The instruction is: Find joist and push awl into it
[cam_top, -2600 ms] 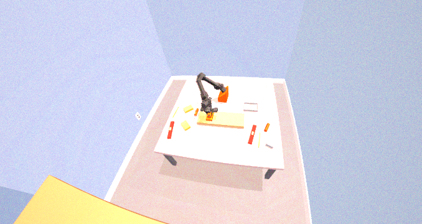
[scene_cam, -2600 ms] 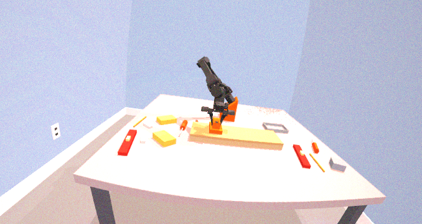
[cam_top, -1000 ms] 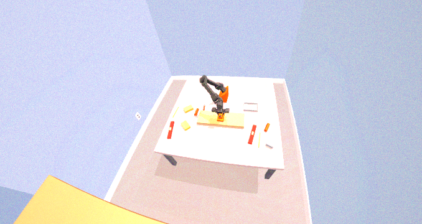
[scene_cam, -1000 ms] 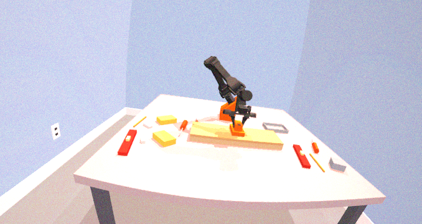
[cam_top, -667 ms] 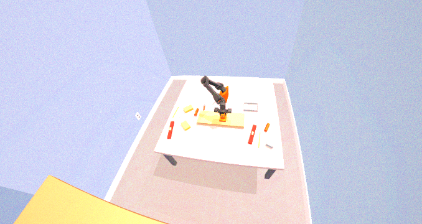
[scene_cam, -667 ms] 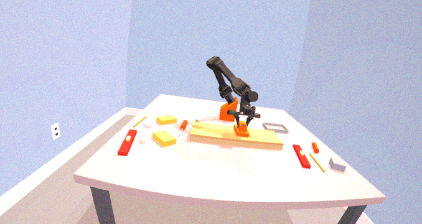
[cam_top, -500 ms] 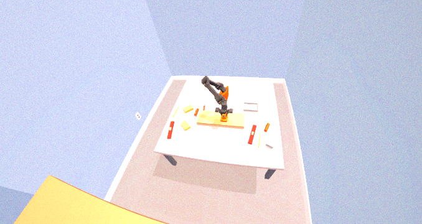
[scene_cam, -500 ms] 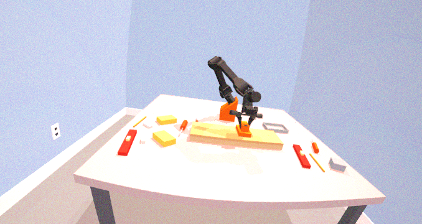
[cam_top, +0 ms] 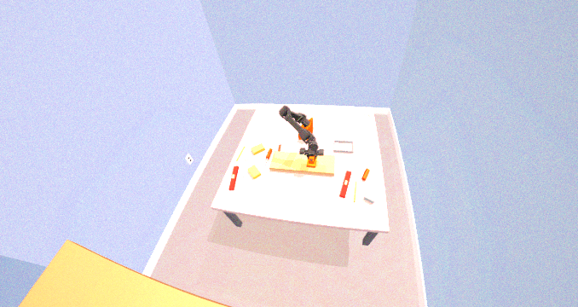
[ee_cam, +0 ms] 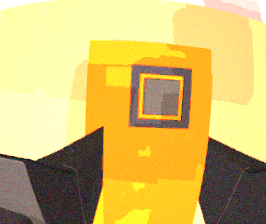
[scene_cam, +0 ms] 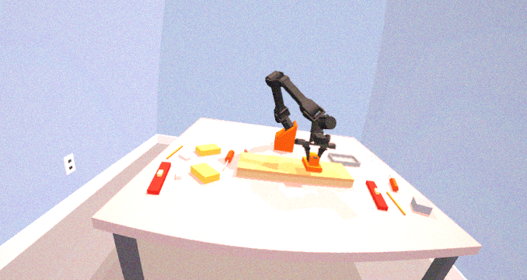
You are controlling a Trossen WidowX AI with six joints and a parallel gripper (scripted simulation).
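My gripper (cam_top: 312, 156) (scene_cam: 314, 157) (ee_cam: 148, 136) is shut on the orange stud finder (cam_top: 311, 163) (scene_cam: 312, 166) (ee_cam: 114, 107), which sits upright on the pale wooden panel (cam_top: 283, 165) (scene_cam: 336, 174) (ee_cam: 34, 60), right of its middle in the top and exterior views. The stud finder's square display (ee_cam: 162, 95) is grey, with no green showing. The grey tray (cam_top: 343, 152) (scene_cam: 346, 163) is empty, behind the panel's right end. An orange-handled tool (cam_top: 268, 153) (scene_cam: 229, 156) with a thin pale shaft lies left of the panel; I cannot tell if it is the awl. The joist is hidden.
Another orange-handled tool (cam_top: 366, 174) (scene_cam: 394, 184) lies at the right. A small orange piece (cam_top: 280, 147) shows behind the panel's left end. Yellow blocks (cam_top: 257, 148) (scene_cam: 205, 173), red levels (cam_top: 234, 178) (scene_cam: 376, 195), pencils and a grey block (scene_cam: 421, 205) lie around.
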